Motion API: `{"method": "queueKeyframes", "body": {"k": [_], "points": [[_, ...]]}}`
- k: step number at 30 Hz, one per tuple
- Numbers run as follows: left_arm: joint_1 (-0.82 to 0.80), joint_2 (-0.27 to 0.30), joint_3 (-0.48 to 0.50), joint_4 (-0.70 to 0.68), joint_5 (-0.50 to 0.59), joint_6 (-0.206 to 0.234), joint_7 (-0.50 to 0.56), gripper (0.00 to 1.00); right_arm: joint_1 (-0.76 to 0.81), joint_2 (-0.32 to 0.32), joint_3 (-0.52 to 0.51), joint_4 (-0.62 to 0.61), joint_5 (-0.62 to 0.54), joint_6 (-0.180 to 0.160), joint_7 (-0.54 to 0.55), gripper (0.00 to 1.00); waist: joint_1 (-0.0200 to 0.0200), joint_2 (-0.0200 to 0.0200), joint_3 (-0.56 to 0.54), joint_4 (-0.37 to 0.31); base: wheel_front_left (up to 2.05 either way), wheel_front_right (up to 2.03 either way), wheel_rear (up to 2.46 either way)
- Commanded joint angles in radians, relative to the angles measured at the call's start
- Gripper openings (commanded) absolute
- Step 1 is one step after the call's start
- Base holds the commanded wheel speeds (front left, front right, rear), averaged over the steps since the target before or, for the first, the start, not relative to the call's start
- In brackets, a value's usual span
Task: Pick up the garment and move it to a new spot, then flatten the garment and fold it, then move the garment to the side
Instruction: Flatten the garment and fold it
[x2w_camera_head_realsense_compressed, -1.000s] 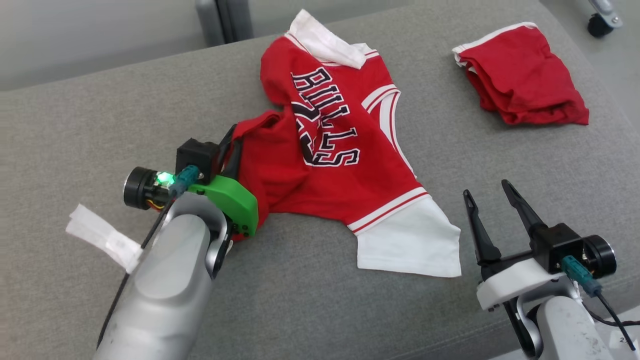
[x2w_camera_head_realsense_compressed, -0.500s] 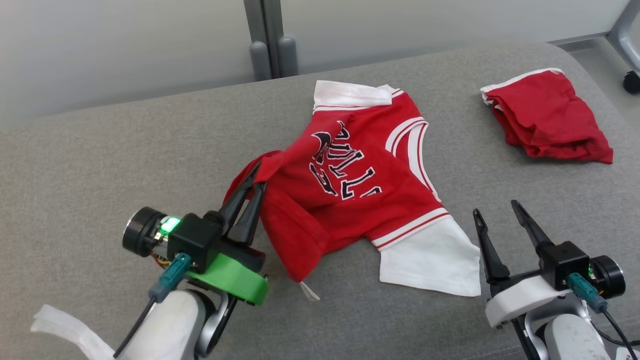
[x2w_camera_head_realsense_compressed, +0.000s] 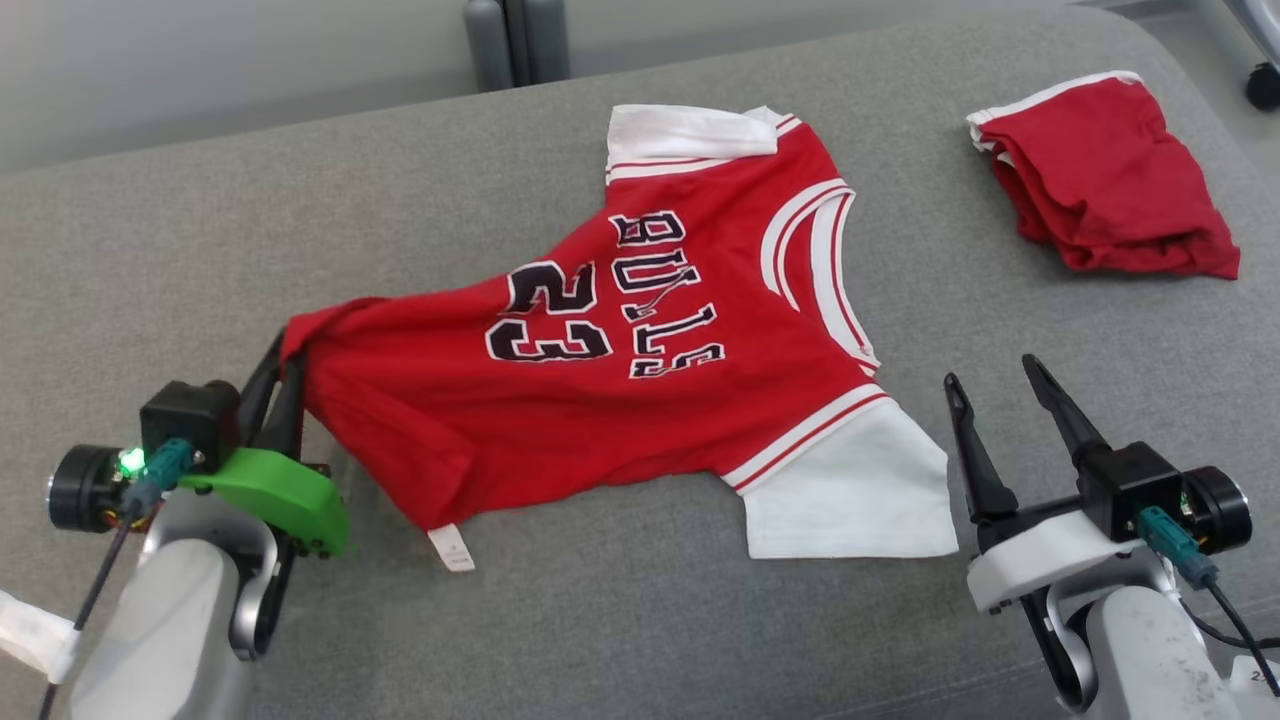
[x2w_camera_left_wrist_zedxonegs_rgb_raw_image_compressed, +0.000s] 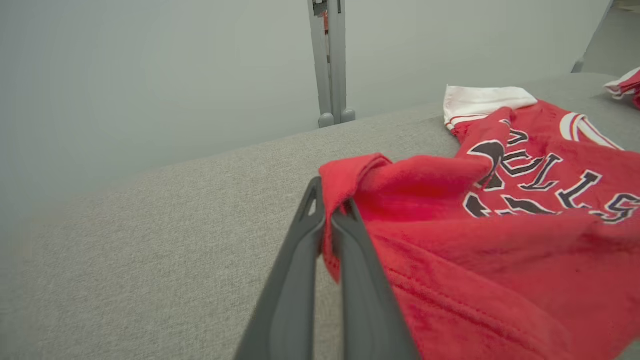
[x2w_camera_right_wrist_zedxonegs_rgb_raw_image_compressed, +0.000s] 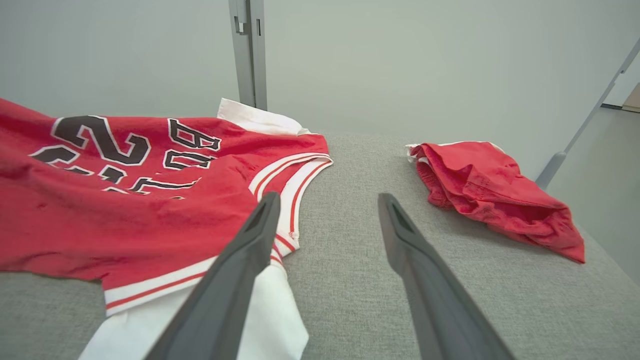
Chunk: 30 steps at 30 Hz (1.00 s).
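The red jersey (x2w_camera_head_realsense_compressed: 640, 350) is spread on the grey cushion (x2w_camera_head_realsense_compressed: 400, 200), its collar end toward the robot's right and its hem toward the left. One hem corner is clenched between the closed fingers of the left gripper (x2w_camera_head_realsense_compressed: 285, 352) and is held a little above the cushion.

A second ago the body of the jersey was bunched and the number was folded under. Now the cloth is drawn out toward the robot's left and "23" can be read beside the letters. The flattening is therefore judged to be well advanced, but a ridge is left along the near edge, where a white label (x2w_camera_head_realsense_compressed: 450, 548) hangs out, and the far sleeve (x2w_camera_head_realsense_compressed: 690, 130) lies doubled over. No fold has been made yet.

In the left wrist view the pinch itself is shown: a roll of red hem is caught between the tips of the left gripper (x2w_camera_left_wrist_zedxonegs_rgb_raw_image_compressed: 326, 202). In the right wrist view the right gripper (x2w_camera_right_wrist_zedxonegs_rgb_raw_image_compressed: 328, 197) is seen with its fingers spread and nothing between them, just beside the near white sleeve (x2w_camera_right_wrist_zedxonegs_rgb_raw_image_compressed: 210, 325). The red shorts (x2w_camera_right_wrist_zedxonegs_rgb_raw_image_compressed: 490, 190) lie well apart.
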Motion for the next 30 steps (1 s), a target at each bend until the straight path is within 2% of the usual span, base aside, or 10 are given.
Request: {"method": "queueKeyframes", "body": {"k": [1,8,9,10,11,16,25,30], "points": [[-0.040,0.008,0.007,0.042,-0.001,0.001,-0.013,0.00,-0.015,-0.003,-0.004,-0.001,-0.009,-0.002,-0.004,1.00,0.0000,-0.0001,0.054,-0.026,0.00,0.00,0.00],[-0.182,0.004,0.030,0.240,-0.005,-0.008,-0.064,0.02,-0.043,-0.003,-0.015,0.004,-0.016,-0.002,-0.004,1.00,0.0000,-0.0001,0.092,-0.027,0.00,0.00,0.00],[-0.200,-0.001,0.033,0.264,-0.007,-0.007,-0.070,0.36,-0.046,-0.003,-0.015,0.006,-0.015,-0.002,-0.004,1.00,0.0000,-0.0001,0.094,-0.025,0.00,0.00,0.00],[-0.211,-0.007,0.035,0.279,-0.011,-0.009,-0.075,0.56,-0.048,-0.003,-0.016,0.007,-0.015,-0.002,-0.004,1.00,0.0000,-0.0001,0.095,-0.023,0.00,0.00,0.00],[-0.219,-0.012,0.036,0.294,-0.011,-0.009,-0.082,1.00,-0.048,-0.003,-0.017,0.008,-0.015,-0.002,-0.004,1.00,0.0000,-0.0001,0.094,-0.019,0.00,0.00,0.00],[-0.201,-0.047,0.044,0.308,-0.015,-0.017,-0.099,1.00,-0.044,-0.003,-0.022,0.013,-0.012,-0.002,-0.004,1.00,0.0000,-0.0001,0.078,0.009,0.00,0.00,0.00],[-0.015,-0.146,0.066,0.126,0.038,-0.018,-0.099,1.00,-0.020,-0.003,-0.019,0.023,-0.007,-0.002,-0.004,1.00,0.0000,-0.0001,0.019,0.053,0.00,0.00,0.00],[0.076,-0.188,0.040,0.105,0.071,-0.030,-0.099,1.00,-0.013,-0.003,-0.012,0.027,-0.005,-0.002,-0.004,1.00,0.0000,-0.0001,0.004,0.056,0.00,0.00,0.00]]}}
